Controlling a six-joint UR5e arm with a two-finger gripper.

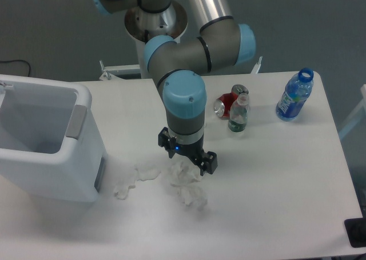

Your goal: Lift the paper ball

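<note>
The paper ball [184,175] is a loose crumpled white wad lying on the white table [274,180] in front of the middle. My gripper [187,155] points down right above the ball's far edge. Its jaws stand open, one finger [209,163] at the ball's right and the other at the upper left. The gripper holds nothing, and its body hides the ball's top part.
Smaller white scraps lie at the left [147,172], lower left [122,189] and just in front of the ball [195,199]. A white bin [46,143] stands at the left. A red can [230,103] lying on its side, a small bottle [238,114] and a blue bottle [294,95] are at the back right.
</note>
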